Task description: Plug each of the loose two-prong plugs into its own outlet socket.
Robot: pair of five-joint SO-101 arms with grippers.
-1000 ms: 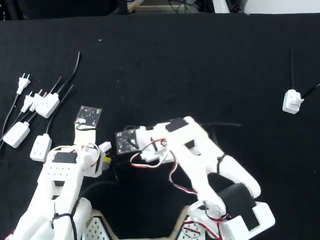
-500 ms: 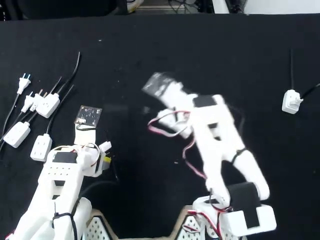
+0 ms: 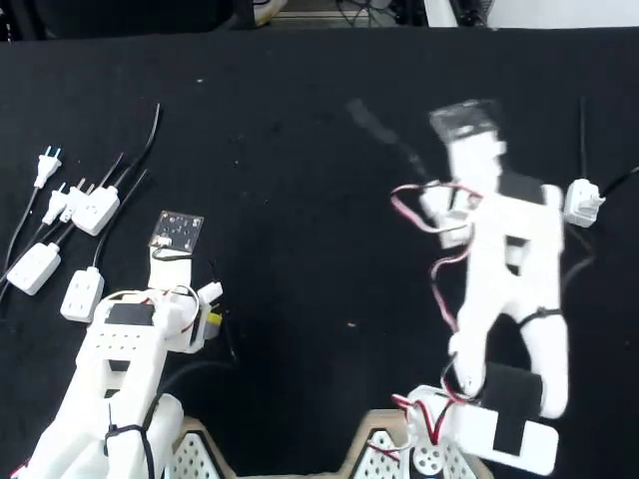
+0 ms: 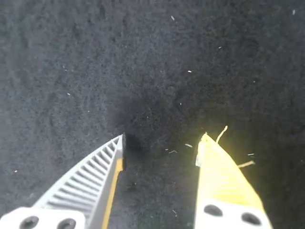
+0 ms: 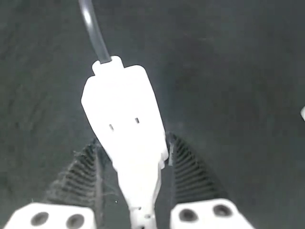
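Above the table's (image 3: pixel 300 100) right half, a white outlet socket (image 5: pixel 124 109) is being gripped by the right gripper (image 5: pixel 132 143), with a plug already in the socket; the left gripper (image 4: pixel 162 140) is being held open.

No legible text, as far as visible.

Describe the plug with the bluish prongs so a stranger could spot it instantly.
On the black table, go to the cluster of white plugs and sockets at the left side of the high view. The plug lies farthest back there, slightly apart, with its prongs pointing toward the table's far edge. It alone has bluish prong tips.
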